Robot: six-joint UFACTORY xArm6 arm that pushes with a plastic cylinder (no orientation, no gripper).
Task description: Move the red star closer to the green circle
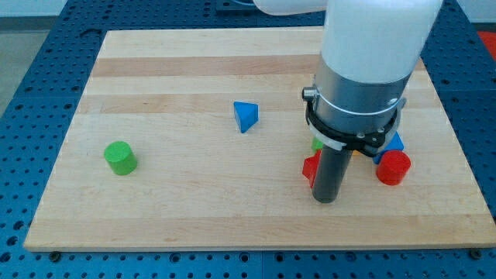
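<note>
In the camera view, my tip (326, 199) is set just right of the red star (311, 168), touching or nearly so. No claw is fitted, so none can be reported. A steady leftward push toward the green circle (120, 157), well apart at the view's left, is called for. The star's pointing and long axis cannot be told, being half hidden.

A single camera looks down at a slant from in front of and above the desk (232, 225), close enough that the wooden top nearly fills the frame, with its far edge toward the top. Blue perforated surround (31, 256) shows at both sides and along the bottom. The arm's white housing (376, 39) enters from the upper right, looming large and cropped.
</note>
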